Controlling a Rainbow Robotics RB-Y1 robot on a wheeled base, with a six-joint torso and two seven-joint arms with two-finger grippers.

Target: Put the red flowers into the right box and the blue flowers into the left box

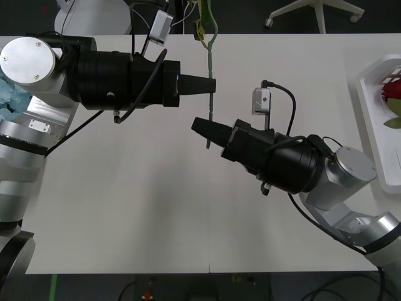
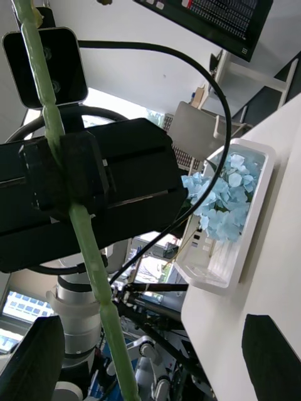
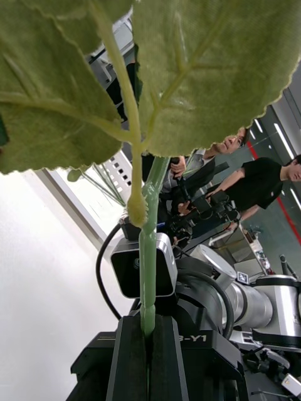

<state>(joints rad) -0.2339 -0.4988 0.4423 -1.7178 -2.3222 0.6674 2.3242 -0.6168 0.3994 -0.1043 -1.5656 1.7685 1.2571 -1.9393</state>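
I am holding a green stem (image 1: 211,63) clamped in the left gripper (image 1: 210,84), its leaves (image 3: 150,69) hanging beyond the fingertips. The right gripper (image 1: 199,125), fingers apart, is hovering just beside the stem's lower end. I judge I should close squarely before releasing.

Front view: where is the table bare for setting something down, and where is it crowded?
Bare: the table along its near edge, and the far stretch between the flower stem and the right box. Crowded: the centre, where the left gripper clamps the stem beside the open right gripper.
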